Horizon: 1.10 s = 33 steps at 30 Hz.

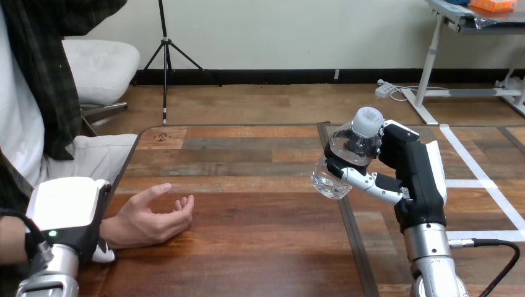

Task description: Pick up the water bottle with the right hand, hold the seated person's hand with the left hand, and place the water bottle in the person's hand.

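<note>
Above the table (247,260), right hand (424,176) fingers (364,180) encircle the water bottle (351,143).

Wooden table (247,260) — plank-patterned, a dark seam (358,247) down its right part.

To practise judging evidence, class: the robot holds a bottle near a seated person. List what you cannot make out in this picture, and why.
1. Head view: whether the left robot hand grips the person's wrist; its own white back covers the contact.
2. Head view: the wrist behind the person's hand, hidden under that robot hand.
3. Head view: the middle of the water bottle, covered by the fingers of the right robot hand curled round it.
</note>
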Tool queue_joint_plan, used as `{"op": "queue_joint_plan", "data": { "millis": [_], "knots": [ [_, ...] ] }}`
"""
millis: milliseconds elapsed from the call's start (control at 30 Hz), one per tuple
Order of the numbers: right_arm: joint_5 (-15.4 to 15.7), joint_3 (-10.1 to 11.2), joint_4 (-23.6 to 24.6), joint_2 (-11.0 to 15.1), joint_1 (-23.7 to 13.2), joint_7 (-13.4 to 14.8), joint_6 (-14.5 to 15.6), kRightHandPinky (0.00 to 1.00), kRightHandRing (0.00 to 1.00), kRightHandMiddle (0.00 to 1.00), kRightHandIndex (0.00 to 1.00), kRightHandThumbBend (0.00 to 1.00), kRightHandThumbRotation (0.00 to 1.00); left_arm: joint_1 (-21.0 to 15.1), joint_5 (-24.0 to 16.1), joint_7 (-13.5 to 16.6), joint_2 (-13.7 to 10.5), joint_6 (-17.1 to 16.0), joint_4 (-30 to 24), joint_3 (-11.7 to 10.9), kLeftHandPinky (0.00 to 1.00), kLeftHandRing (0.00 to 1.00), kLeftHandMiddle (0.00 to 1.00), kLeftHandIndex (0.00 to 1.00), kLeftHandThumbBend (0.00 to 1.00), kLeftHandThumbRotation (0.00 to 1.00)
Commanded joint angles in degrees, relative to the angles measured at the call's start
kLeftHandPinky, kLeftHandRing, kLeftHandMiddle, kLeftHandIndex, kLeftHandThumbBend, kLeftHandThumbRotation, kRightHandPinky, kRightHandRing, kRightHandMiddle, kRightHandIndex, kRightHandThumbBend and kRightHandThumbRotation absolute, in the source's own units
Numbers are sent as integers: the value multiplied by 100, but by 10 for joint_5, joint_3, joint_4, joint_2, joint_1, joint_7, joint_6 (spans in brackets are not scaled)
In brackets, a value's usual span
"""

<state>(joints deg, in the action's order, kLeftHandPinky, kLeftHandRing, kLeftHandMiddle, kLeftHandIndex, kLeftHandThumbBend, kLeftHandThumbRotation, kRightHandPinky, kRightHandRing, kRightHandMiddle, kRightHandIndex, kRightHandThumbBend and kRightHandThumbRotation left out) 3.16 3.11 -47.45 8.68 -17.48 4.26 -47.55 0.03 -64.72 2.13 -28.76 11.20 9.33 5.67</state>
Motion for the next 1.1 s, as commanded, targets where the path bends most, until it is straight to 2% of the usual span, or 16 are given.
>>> {"op": "queue_joint_plan", "data": {
  "millis": [0,400,567,1067],
  "knots": [
    [-5,8,37,-2,-22,1,-10,42,45,48,50,72,0,-31,7,5,-13,3,21,21,79,82,83,80,89,0],
    [-11,9,38,-2,-23,-4,-7,42,45,48,50,72,0,-47,18,20,-16,6,47,40,78,81,83,80,88,0],
    [-25,11,39,-5,-24,-15,-3,42,45,49,50,72,0,-53,22,20,-17,8,54,47,77,80,82,79,88,0],
    [-22,13,36,0,-26,-17,-8,41,45,49,50,72,0,-67,40,2,-19,17,68,64,73,74,76,74,84,0]
  ]
}}
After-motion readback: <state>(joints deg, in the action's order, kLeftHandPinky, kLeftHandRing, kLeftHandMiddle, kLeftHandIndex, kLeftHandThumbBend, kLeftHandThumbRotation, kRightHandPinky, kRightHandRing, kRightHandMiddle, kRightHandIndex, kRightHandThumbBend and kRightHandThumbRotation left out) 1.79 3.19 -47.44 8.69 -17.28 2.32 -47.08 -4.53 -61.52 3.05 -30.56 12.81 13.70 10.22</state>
